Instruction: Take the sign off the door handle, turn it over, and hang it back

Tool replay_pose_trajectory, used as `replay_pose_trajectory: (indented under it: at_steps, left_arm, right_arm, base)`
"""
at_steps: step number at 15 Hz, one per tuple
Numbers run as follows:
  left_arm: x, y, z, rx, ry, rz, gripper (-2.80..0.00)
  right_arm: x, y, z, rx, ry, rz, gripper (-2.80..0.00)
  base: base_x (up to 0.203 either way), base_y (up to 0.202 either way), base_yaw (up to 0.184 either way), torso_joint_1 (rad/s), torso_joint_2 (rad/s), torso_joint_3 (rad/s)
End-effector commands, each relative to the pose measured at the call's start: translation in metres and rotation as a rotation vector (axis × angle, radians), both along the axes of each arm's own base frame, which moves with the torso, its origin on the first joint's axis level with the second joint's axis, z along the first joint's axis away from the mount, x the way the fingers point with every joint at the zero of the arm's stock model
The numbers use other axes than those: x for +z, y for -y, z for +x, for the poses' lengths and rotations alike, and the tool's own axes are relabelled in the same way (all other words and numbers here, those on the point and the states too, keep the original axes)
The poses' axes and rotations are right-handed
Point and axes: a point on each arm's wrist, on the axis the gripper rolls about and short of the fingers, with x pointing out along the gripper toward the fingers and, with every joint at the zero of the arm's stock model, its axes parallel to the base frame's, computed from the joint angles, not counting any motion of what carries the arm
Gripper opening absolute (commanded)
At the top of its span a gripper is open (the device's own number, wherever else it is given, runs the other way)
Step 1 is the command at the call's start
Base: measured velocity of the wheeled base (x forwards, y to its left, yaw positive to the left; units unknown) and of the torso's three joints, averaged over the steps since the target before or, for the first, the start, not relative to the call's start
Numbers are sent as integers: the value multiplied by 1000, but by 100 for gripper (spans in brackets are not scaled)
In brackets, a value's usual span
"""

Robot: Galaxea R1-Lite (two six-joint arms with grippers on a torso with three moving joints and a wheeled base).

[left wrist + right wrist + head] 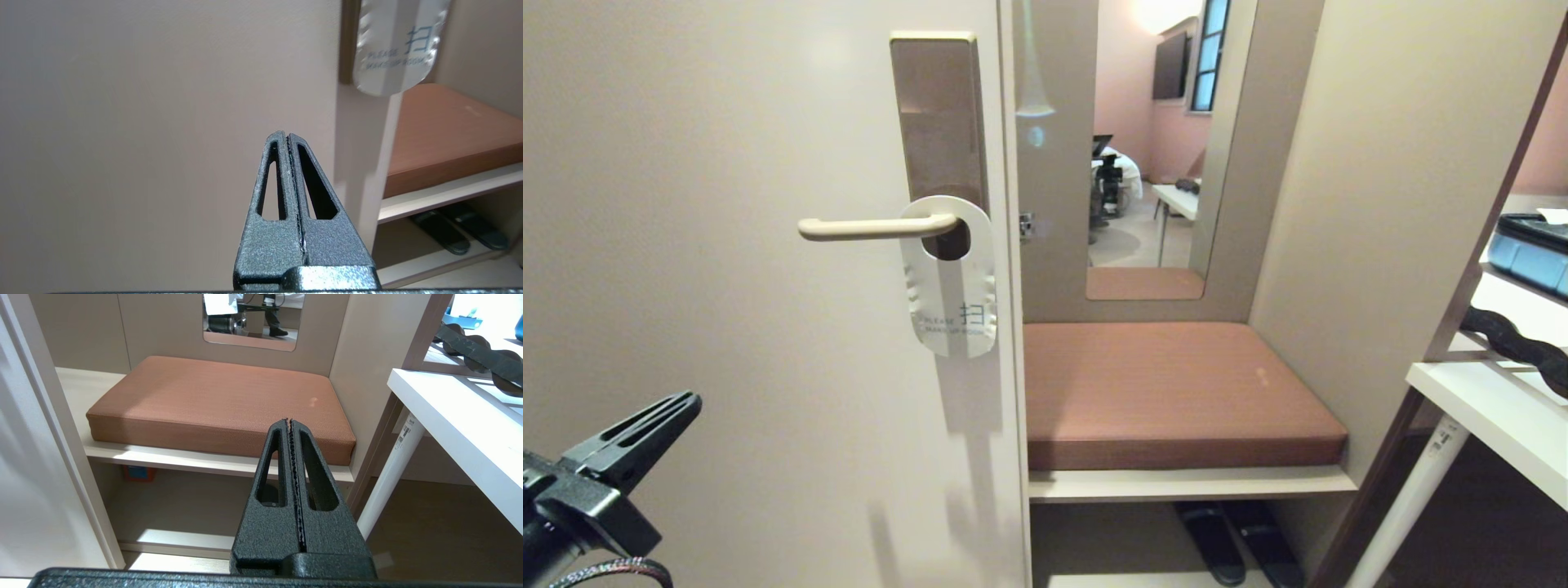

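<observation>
Below the sign [950, 278], left end effector [690, 402] hangs closed, well apart.

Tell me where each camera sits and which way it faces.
Head view: high on the robot, facing the door, handle and sign; left end effector at lower left.
Left wrist view: behind the shut left end effector, facing the door, sign above.
Right wrist view: behind the shut right end effector, facing the cushion.
All three share the cushion.
</observation>
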Motion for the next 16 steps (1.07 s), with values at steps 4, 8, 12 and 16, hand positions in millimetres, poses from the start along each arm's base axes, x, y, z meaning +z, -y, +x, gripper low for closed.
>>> replay_pose_trajectory:
  at_steps: [4, 8, 12, 16]
  left_arm:
    - [-16, -4, -38, 85, 37, -6, -280]
    - [-24, -9, -61, 147, 39, -7, -280]
    - [-46, -8, -91, 190, 3, -2, -280]
    - [-62, -7, -103, 153, -67, -5, -280]
  right_arm:
    - [0, 0, 0, 1, 0, 0, -280]
    - [0, 0, 0, 1, 0, 0, -280]
    - [0, 0, 0, 1, 1, -1, -280]
    - [0, 0, 0, 1, 1, -1, -280]
  base:
    - [0, 0, 0, 0, 0, 0]
    - [0, 0, 0, 0, 0, 0]
    - [0, 0, 0, 0, 0, 0]
    - [0, 0, 0, 0, 0, 0]
